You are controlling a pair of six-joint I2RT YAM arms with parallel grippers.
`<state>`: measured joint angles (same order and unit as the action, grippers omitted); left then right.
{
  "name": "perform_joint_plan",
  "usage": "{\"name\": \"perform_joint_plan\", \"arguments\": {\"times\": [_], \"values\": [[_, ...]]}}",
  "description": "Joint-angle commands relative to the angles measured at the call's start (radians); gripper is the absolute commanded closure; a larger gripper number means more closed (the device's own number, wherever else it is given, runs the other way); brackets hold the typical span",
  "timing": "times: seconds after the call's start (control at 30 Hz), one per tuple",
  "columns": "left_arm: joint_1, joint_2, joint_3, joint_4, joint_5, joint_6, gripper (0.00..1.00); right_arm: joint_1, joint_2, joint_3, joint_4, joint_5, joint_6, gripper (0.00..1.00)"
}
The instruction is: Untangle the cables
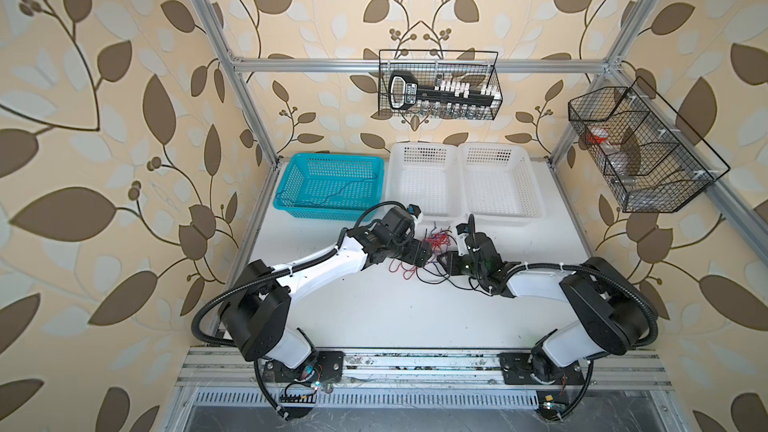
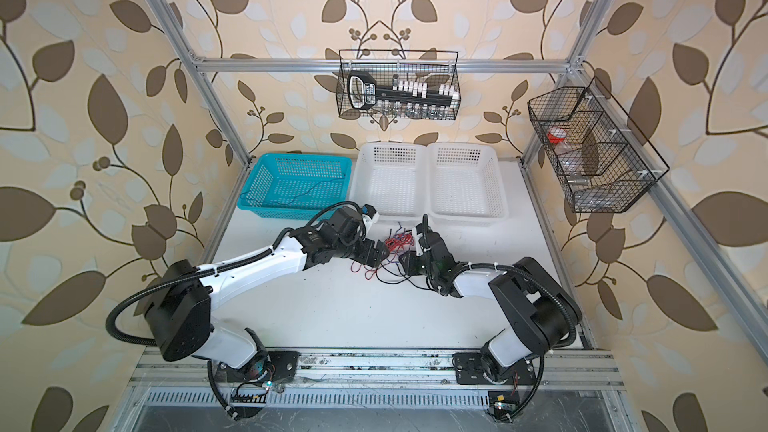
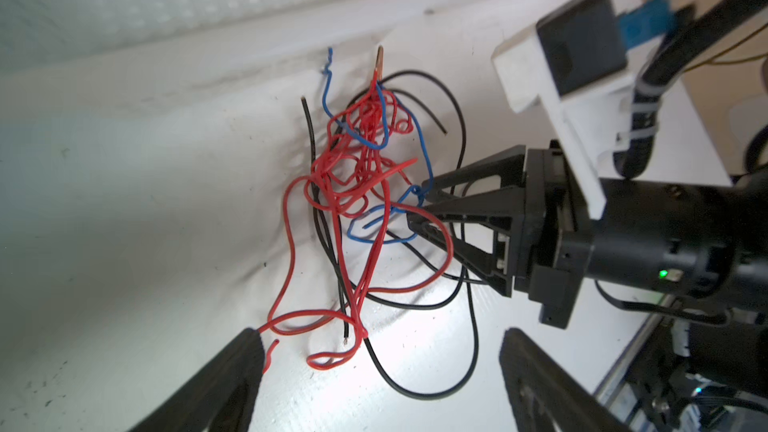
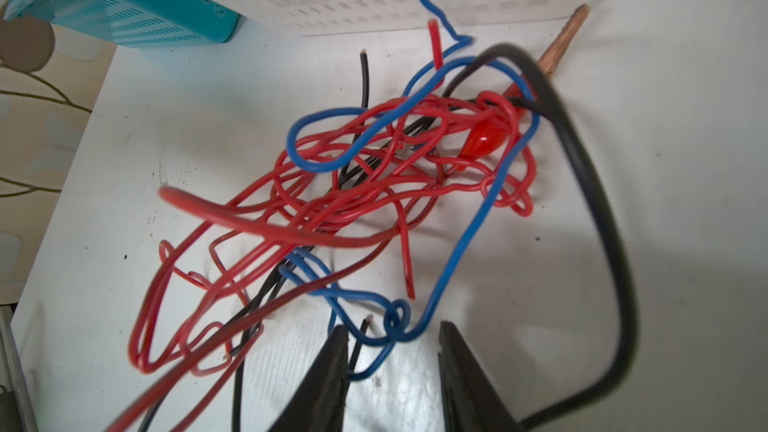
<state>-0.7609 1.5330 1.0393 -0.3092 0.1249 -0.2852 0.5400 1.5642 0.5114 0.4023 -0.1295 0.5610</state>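
Note:
The cables (image 1: 434,241) (image 2: 399,239) are a knot of thin red, blue and black wires on the white table, between the two arms. In the left wrist view the cables (image 3: 357,168) lie ahead of my left gripper (image 3: 382,344). It is open wide, with a red loop and a black strand lying between its fingers (image 3: 249,351). In the right wrist view my right gripper (image 4: 394,332) is open with a narrower gap. A blue loop (image 4: 397,322) of the cables (image 4: 374,184) sits between its fingertips, unclamped. In both top views, left gripper (image 1: 424,254) and right gripper (image 1: 444,260) face each other closely.
A teal basket (image 1: 320,213) at the back left has a thin dark cable (image 1: 332,195) in it. Two white baskets (image 1: 424,211) (image 1: 503,218) stand just behind the tangle. Wire baskets (image 1: 440,85) (image 1: 640,151) hang on the frame above.

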Motion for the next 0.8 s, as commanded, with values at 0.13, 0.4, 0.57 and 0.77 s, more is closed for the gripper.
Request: {"name": "perform_joint_plan", "arguments": {"times": [0.13,0.4,0.57,0.77], "values": [[-0.019,0.079,0.050,-0.007,-0.066,0.028,0.20,-0.005,0.015,0.018,0.094,-0.038,0.025,0.71],[-0.018,0.172,0.072,0.016,-0.103,-0.010,0.45,-0.014,-0.013,0.009,0.096,-0.026,0.001,0.88],[-0.019,0.202,0.084,0.003,-0.160,-0.022,0.59,-0.021,-0.031,0.007,0.086,-0.042,-0.004,0.99],[-0.018,0.236,0.114,-0.039,-0.236,-0.039,0.78,-0.035,-0.145,0.007,-0.024,-0.038,-0.032,1.00]]}}
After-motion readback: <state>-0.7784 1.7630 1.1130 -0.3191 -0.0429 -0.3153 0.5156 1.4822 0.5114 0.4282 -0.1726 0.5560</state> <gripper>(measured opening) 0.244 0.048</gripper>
